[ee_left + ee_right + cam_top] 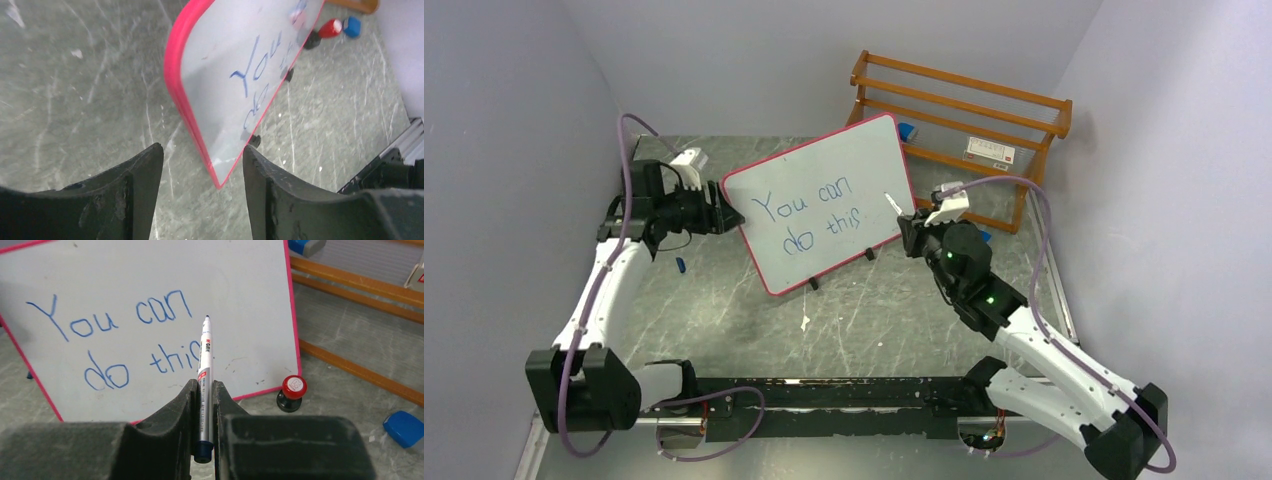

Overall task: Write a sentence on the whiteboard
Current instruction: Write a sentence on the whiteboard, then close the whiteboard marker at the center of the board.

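The whiteboard (854, 160), white with a pink-red frame, stands tilted on small black feet mid-table. The sentence (809, 215) reads "You can do this" in blue, in two lines. It also shows in the right wrist view (115, 340), where the marker hides the last letter. My right gripper (203, 387) is shut on a silver blue-tipped marker (205, 360), its tip pointing at the board by the end of "this"; I cannot tell if it touches. My left gripper (202, 155) is open at the board's left edge (175, 85), with the lower corner seen between its fingers.
A wooden rack (964, 110) stands behind the board at the back right. A red-topped knob (293, 390) and a blue block (404, 427) lie right of the board. A small blue cap (681, 265) lies by the left arm. A white scrap (805, 322) lies in front.
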Controlling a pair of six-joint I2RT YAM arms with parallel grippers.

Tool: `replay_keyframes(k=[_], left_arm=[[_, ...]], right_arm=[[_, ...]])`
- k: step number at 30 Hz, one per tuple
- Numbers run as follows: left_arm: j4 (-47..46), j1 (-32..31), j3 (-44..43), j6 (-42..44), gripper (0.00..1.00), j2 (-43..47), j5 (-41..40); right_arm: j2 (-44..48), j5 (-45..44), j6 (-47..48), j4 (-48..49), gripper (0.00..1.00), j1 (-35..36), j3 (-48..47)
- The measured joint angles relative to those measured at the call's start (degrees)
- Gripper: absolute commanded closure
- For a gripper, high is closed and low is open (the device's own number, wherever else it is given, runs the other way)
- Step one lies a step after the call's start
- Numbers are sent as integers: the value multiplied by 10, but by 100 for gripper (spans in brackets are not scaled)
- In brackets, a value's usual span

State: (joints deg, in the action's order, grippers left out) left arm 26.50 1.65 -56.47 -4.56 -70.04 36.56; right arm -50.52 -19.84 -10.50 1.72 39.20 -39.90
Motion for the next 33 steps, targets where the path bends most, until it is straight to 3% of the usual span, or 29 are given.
replay_keyframes(k=[7,13,17,21,25,29,33], left_arm=[[47,0,-63,-32,20,87,-102],[95,0,-56,-82,14,164,-288],[117,4,-20,-117,16,164,-393],[128,12,15,-135,23,126,-448],[123,37,44,-138,30,63,-459],[105,69,49,-132,48,-11,-447],[82,93,49,-120,57,-91,-420]], right_arm=[[77,15,-12,-35,100,0,0],[153,23,-17,-53,100,0,1],[180,28,-23,-55,100,0,2],[189,36,-26,-58,100,0,4],[205,39,-27,-61,100,0,14],[216,38,-28,-61,100,0,16],[218,38,-28,-60,100,0,17]])
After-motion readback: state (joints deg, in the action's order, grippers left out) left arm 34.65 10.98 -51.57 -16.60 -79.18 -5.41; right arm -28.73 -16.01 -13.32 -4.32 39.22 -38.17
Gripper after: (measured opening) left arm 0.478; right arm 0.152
